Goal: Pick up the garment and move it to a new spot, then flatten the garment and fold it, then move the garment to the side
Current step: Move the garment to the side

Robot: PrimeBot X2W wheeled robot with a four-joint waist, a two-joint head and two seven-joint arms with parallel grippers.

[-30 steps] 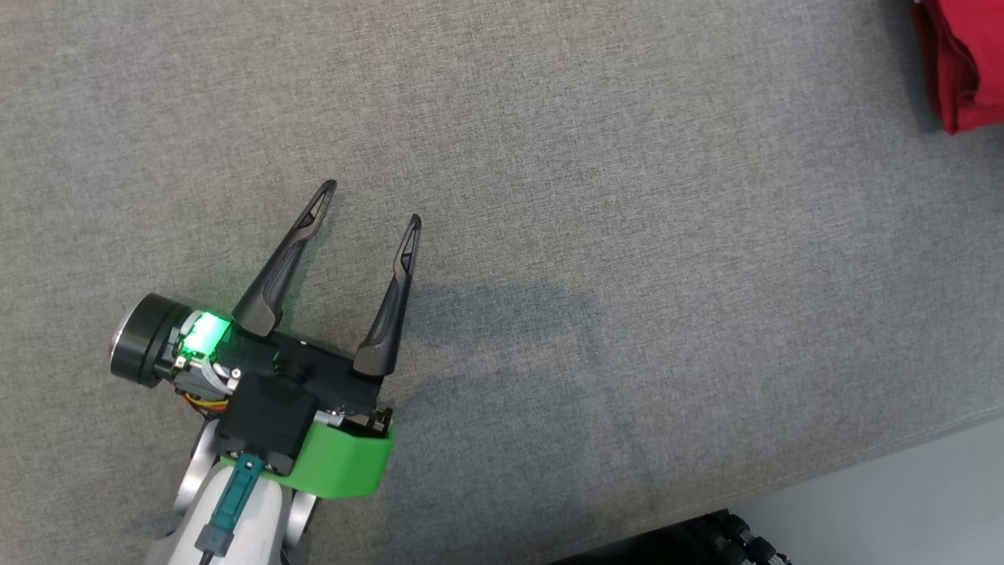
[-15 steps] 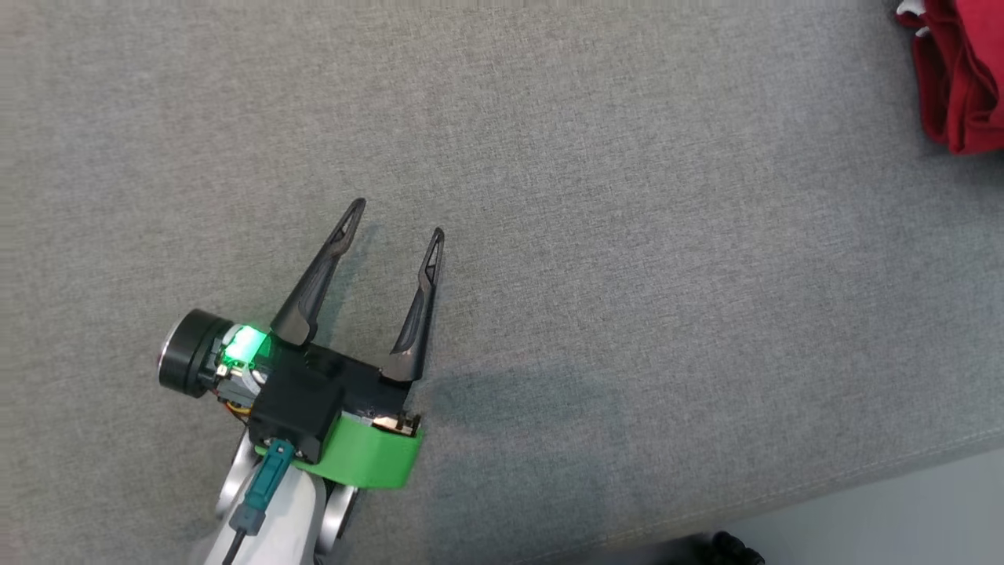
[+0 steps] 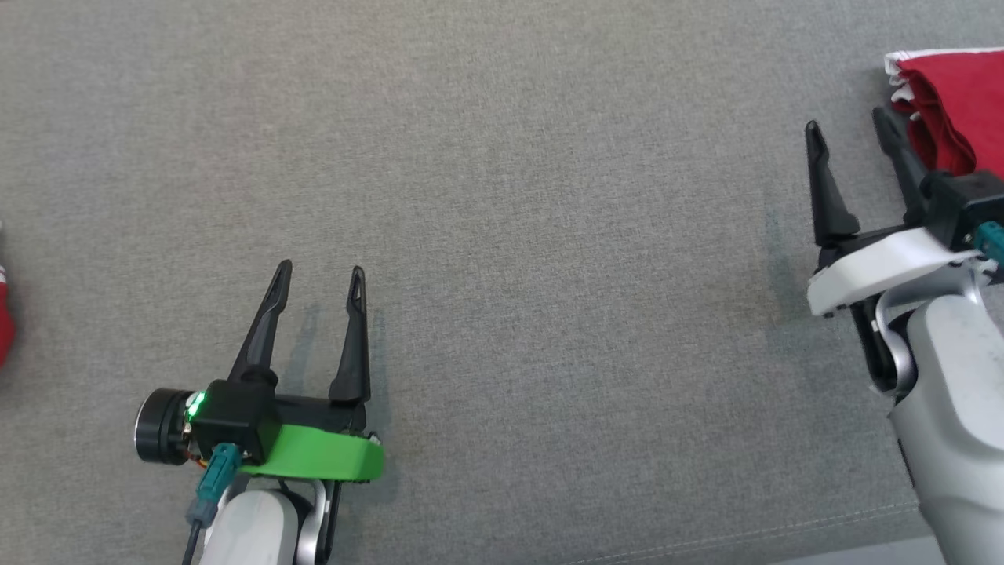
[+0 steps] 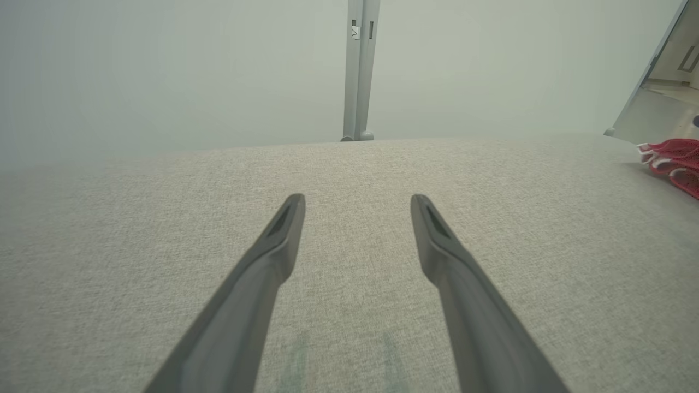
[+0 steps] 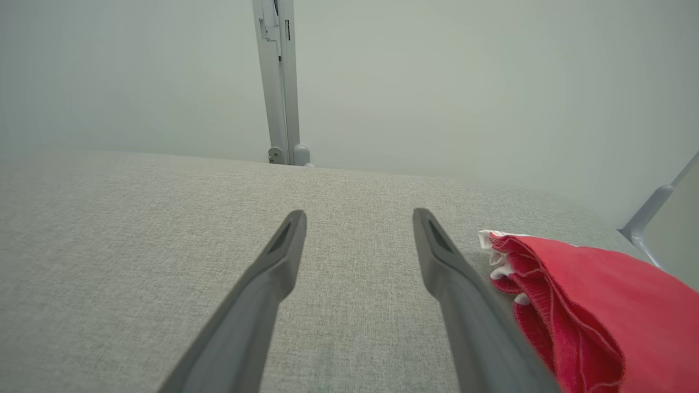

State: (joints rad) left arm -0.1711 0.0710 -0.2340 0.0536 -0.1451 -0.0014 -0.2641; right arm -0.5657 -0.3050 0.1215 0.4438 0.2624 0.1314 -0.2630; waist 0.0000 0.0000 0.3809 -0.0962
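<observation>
The right hand [image 3: 845, 119] hovers with its fingers spread and empty. The red garment [image 3: 953, 102] lies folded on the grey fabric surface [image 3: 549, 235], just beside that hand's outer finger. The left hand [image 3: 321, 270], also spread and empty, is well apart from the garment.

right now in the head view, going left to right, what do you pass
red scrap at the left edge -> left gripper -> right gripper -> red garment, all over the grey fabric surface
</observation>
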